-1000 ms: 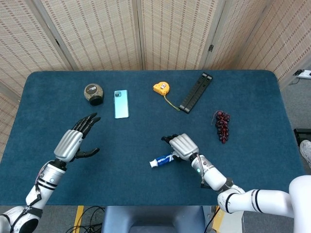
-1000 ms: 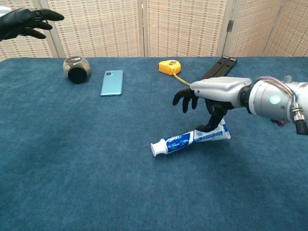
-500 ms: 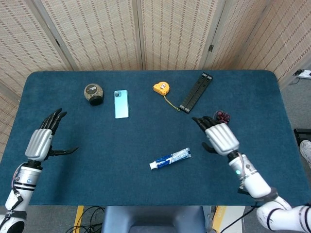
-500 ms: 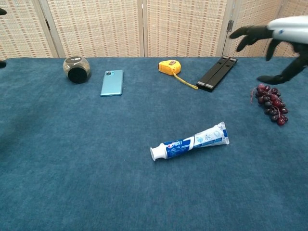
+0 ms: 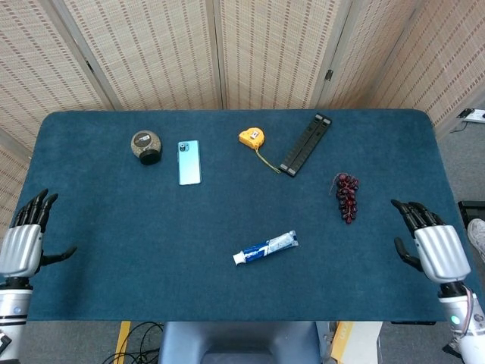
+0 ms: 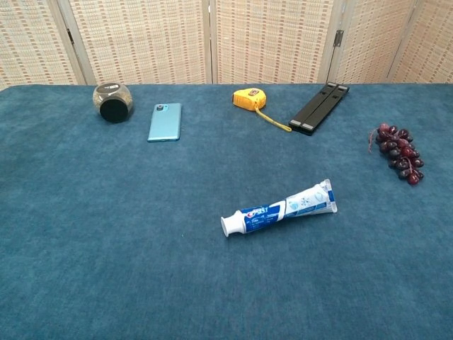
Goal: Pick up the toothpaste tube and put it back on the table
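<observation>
My right hand point(image 5: 430, 244) and left hand point(image 5: 23, 236) hang spread and empty; the toothpaste tube point(image 5: 264, 247) lies between them, so little can go wrong unless I bump it.

Open cloth around toothpaste tube point(image 5: 265, 248) (grapes point(image 5: 346, 196) nearest, well apart)

A staged lab or test room, not a home: a table point(image 5: 227, 303) under blue cloth, woven folding screens point(image 5: 265, 53) closing off its far edge, and cables point(image 5: 140, 334) on the grey floor below the near edge.
</observation>
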